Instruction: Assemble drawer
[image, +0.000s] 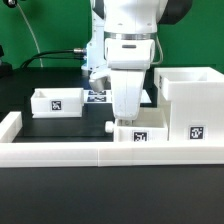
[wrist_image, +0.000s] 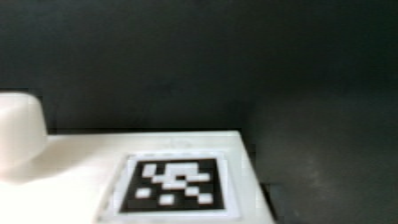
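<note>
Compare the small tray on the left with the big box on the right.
The box is far bigger and taller than the low left tray. The tray stands alone on the black table at the exterior view's left; the box stands at its right, by the front rail. Both are white with a black-and-white tag.

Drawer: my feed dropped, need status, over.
Gripper down at near tray, jaws unreadable. Tray sits beside housing, not in it. Second tray apart, exterior view's left. Nothing seen blocking.
</note>
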